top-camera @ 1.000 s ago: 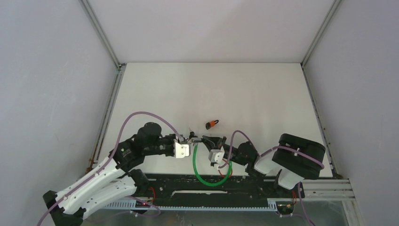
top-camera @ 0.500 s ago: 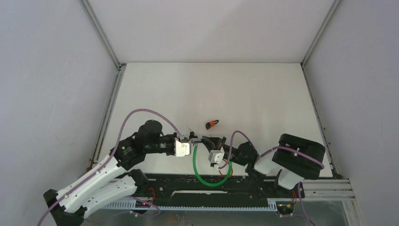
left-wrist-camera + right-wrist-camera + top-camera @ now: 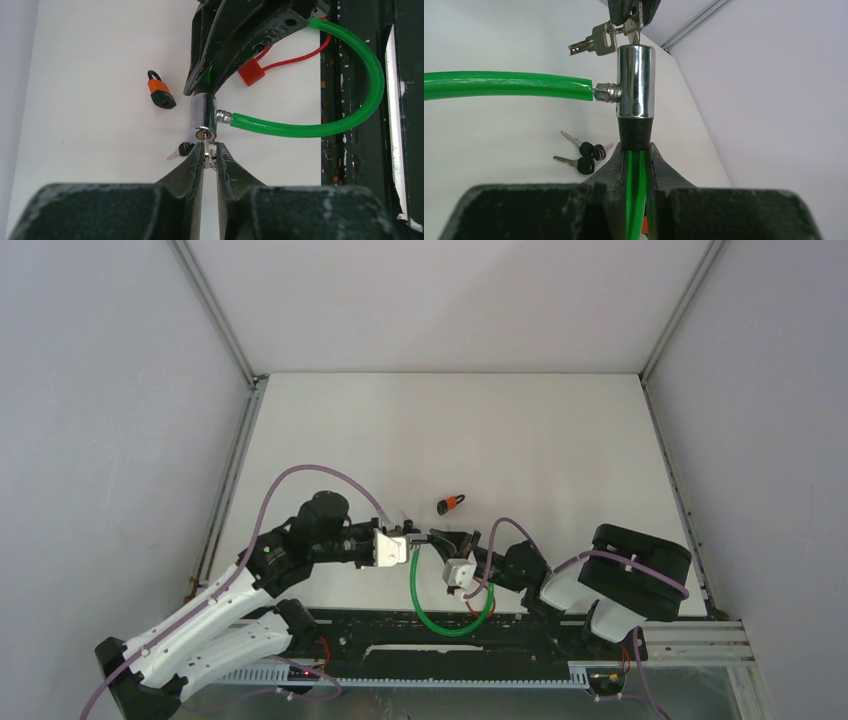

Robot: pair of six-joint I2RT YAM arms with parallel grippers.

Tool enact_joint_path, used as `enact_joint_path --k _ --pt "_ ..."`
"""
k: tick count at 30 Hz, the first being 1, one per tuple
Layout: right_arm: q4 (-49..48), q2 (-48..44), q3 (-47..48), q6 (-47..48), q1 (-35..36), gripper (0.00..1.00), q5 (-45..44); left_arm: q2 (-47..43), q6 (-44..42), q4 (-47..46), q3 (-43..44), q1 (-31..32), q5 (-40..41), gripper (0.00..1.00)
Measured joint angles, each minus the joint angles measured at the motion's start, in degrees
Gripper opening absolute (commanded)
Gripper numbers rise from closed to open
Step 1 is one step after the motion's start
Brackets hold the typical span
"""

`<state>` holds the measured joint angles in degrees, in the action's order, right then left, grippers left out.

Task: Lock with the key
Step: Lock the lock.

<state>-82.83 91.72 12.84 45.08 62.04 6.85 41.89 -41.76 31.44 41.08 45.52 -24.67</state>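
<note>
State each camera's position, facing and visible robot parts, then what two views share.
Top external: above and behind, looking down at the table; left arm and right arm show.
Left wrist: on left arm, facing the lock's keyhole; left gripper pinches the key.
Right wrist: on right arm, facing the lock's side; right gripper grips it.
Wrist views share lock and key.

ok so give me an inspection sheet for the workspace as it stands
surface: white table, no marks seen
job's things: green cable lock held between the two claws, key in its chrome barrel
clutter: orange padlock, spare black-headed keys and red seal tag lying loose
grippers: left claw shut on the key; right claw shut on the green cable just behind the lock's black sleeve
cables: purple leads looped over both arms, no snag seen
surroundings: grey walls, metal frame; nothing else seen
</note>
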Motion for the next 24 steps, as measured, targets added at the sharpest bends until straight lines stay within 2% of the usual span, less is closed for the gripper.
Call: enact_joint_path --k 4,7,16,24 --pt "0.2 0.0 0.0 0.0 0.0 0.00 0.0 0.3 1.6 -0.2 0.0 -0.8 -0.2 0.10" --pt "0.3 0.0 0.0 0.2 0.0 0.00 -0.2 0.9 4.3 -0.9 0.1 -2.3 -1.2 0.00" --pt "0.6 0.0 0.0 0.3 0.0 0.00 -1.6 3.4 14.2 -3.2 0.9 -3.9 -1.9 0.00" --pt "0.0 0.0 0.0 0.6 0.0 0.00 -3.0 3.6 29.0 -7.0 0.9 -3.9 1.6 0.00"
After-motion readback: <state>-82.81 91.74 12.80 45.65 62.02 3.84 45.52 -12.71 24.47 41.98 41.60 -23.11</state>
